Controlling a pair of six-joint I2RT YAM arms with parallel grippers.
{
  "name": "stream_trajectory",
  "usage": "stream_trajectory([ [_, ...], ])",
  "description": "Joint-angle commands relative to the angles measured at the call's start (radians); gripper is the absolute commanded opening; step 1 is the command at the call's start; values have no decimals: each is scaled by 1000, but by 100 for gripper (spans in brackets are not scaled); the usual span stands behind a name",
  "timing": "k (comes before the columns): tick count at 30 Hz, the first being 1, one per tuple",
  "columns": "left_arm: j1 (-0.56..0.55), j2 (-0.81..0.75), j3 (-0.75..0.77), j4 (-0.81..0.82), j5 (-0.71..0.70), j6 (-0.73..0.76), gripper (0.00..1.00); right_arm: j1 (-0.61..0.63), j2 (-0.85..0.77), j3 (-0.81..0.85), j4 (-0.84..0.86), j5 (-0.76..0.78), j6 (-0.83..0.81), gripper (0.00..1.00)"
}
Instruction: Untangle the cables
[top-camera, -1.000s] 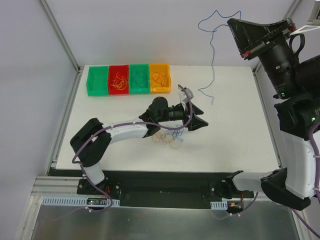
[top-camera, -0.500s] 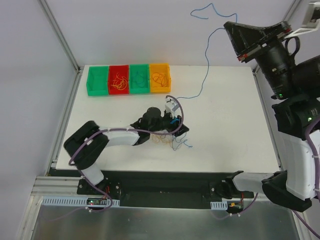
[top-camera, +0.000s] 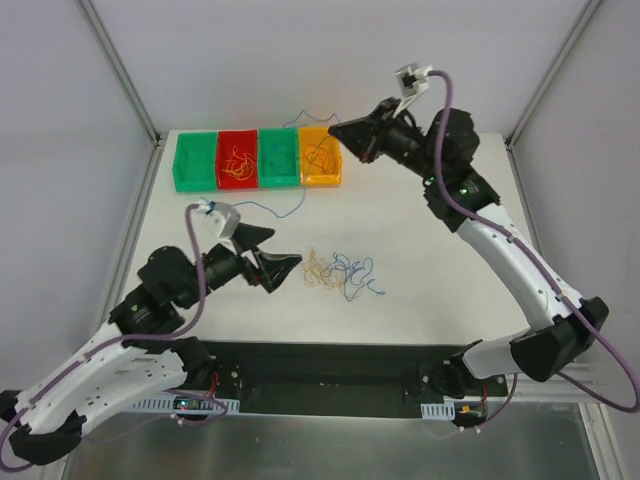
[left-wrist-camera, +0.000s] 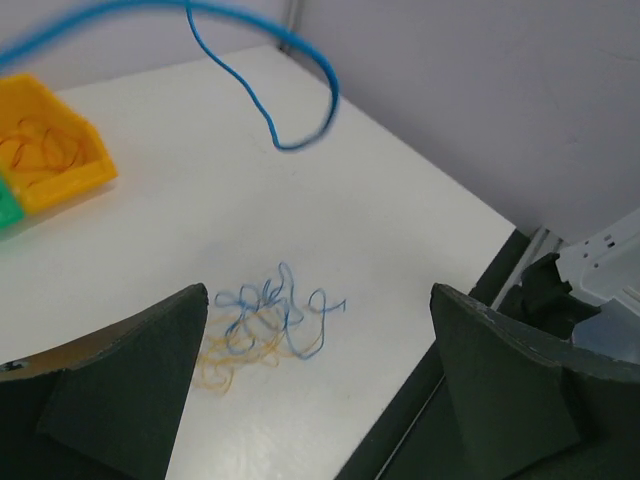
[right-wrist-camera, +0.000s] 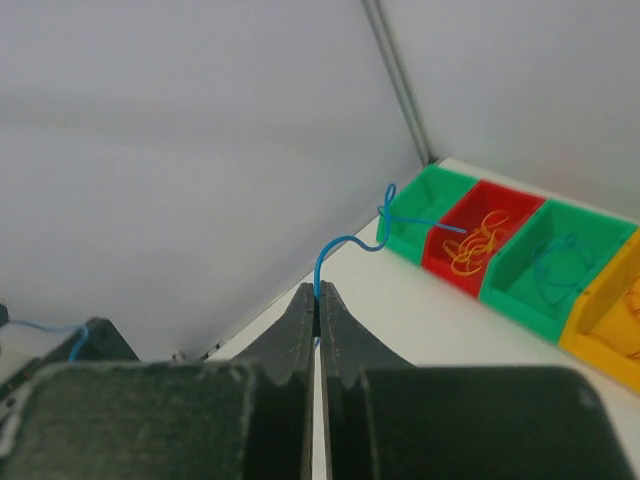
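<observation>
A small tangle of blue and orange cables (top-camera: 340, 272) lies on the white table near its front middle; the left wrist view shows the tangle (left-wrist-camera: 262, 325) beyond my open fingers. My left gripper (top-camera: 285, 248) hovers left of it, open and holding nothing, and its jaws (left-wrist-camera: 320, 300) stand wide apart. My right gripper (top-camera: 334, 131) is over the orange bin, shut on one long blue cable (right-wrist-camera: 345, 243) pinched at the fingertips (right-wrist-camera: 317, 292). That blue cable (top-camera: 303, 190) trails down and left across the table toward the left arm, and part of it (left-wrist-camera: 290, 100) hangs in the air.
Four bins stand in a row at the back left: green (top-camera: 195, 160), red (top-camera: 238, 158) with orange cables, green (top-camera: 279, 157) with a blue cable, orange (top-camera: 320, 155) with orange cables. A metal frame post (top-camera: 120, 70) runs along the left.
My right arm swept down from high on the right to the bins, carrying the blue cable. My left gripper pulled back left from the tangle, narrowed, then opened wide again.
</observation>
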Motion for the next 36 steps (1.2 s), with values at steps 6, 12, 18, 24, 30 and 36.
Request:
stream_trajectory([
  [6, 10, -292, 60, -765, -538, -317, 91, 123, 162, -87, 373, -149, 81, 1],
  [12, 10, -191, 241, -854, -601, -183, 85, 157, 294, -116, 401, -206, 68, 1],
  [18, 10, 24, 305, -1115, -787, -363, 97, 90, 279, -175, 317, -108, 6, 0],
  [24, 10, 4, 220, -1031, -754, -387, 95, -147, 236, -250, 312, -132, 42, 1],
  [30, 13, 62, 149, -936, -730, -344, 98, -258, 167, -296, 301, -219, -6, 0],
  [36, 49, 260, 161, -950, -652, -338, 99, -320, 1, -346, 133, -45, -69, 0],
])
